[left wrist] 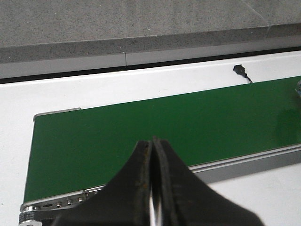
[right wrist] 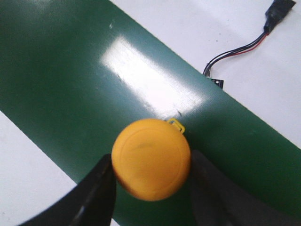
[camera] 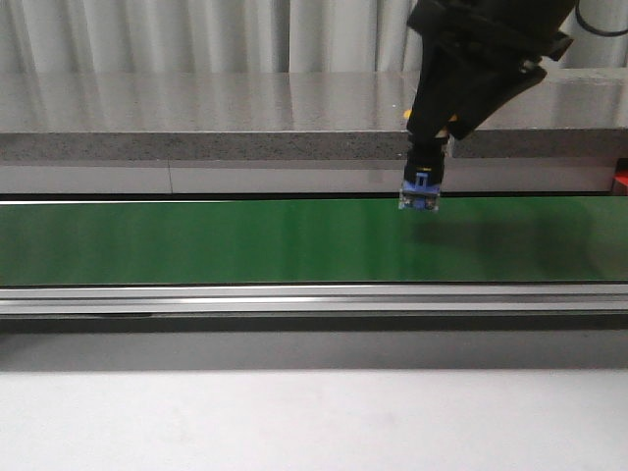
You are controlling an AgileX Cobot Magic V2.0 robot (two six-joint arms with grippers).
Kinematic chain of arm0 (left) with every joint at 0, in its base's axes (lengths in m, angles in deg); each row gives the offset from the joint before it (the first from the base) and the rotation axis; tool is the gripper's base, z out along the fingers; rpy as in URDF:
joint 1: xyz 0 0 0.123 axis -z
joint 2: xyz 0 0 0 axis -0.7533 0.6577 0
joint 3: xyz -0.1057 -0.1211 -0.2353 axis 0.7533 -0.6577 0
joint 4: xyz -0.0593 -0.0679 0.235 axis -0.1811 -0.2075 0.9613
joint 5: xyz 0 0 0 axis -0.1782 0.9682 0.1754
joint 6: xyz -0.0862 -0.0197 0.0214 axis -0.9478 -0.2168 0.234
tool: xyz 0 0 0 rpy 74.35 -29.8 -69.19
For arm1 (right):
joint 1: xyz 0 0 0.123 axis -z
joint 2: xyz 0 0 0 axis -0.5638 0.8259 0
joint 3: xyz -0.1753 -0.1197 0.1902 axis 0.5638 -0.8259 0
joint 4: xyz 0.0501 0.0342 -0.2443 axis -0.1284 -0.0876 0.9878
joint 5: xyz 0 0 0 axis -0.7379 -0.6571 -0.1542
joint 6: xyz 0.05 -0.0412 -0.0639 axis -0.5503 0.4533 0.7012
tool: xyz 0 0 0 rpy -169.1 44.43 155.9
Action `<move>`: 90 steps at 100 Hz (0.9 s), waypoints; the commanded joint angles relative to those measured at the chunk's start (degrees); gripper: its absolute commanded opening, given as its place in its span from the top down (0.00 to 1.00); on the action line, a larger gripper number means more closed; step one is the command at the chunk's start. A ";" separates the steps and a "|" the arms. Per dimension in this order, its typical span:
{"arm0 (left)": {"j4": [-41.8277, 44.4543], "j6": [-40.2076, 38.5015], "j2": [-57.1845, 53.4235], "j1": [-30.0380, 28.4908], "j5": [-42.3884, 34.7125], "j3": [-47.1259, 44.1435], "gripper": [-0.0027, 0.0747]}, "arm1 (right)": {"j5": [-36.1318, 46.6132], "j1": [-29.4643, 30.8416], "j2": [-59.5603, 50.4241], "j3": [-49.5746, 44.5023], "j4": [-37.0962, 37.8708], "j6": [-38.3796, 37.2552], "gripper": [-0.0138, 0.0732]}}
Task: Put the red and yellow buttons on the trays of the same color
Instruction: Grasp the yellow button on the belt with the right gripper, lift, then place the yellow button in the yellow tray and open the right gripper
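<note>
The yellow button (right wrist: 151, 159) is a smooth round disc with a small loop tab on its rim, and it sits pinched between the two dark fingers of the right gripper (right wrist: 151, 188), held above the green belt (camera: 196, 240). From the front, that gripper (camera: 420, 201) hangs just over the belt's far edge, with long bare green stretching away on both sides; the button itself I can't really make out there. The left gripper (left wrist: 153, 188) has its fingers pressed together on nothing, above the belt's near rail (left wrist: 244, 162).
</note>
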 commanded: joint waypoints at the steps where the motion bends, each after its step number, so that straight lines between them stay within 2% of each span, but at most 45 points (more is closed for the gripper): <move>1: -1.32 0.11 0.30 0.51 -3.77 1.54 0.99 | 2.17 0.21 -4.74 1.68 -1.88 -2.40 0.76; 27: -1.32 0.11 0.30 0.51 -3.77 1.54 0.99 | 5.83 1.11 -11.96 -3.15 -1.40 -7.24 0.76; 43: -1.32 0.11 0.30 0.51 -3.77 1.54 0.99 | 7.25 4.71 -17.90 -8.36 -1.29 -8.39 0.76; 90: -1.32 0.11 0.30 0.51 -3.77 1.54 0.99 | 9.11 27.29 -30.65 -19.29 -1.25 -11.40 0.76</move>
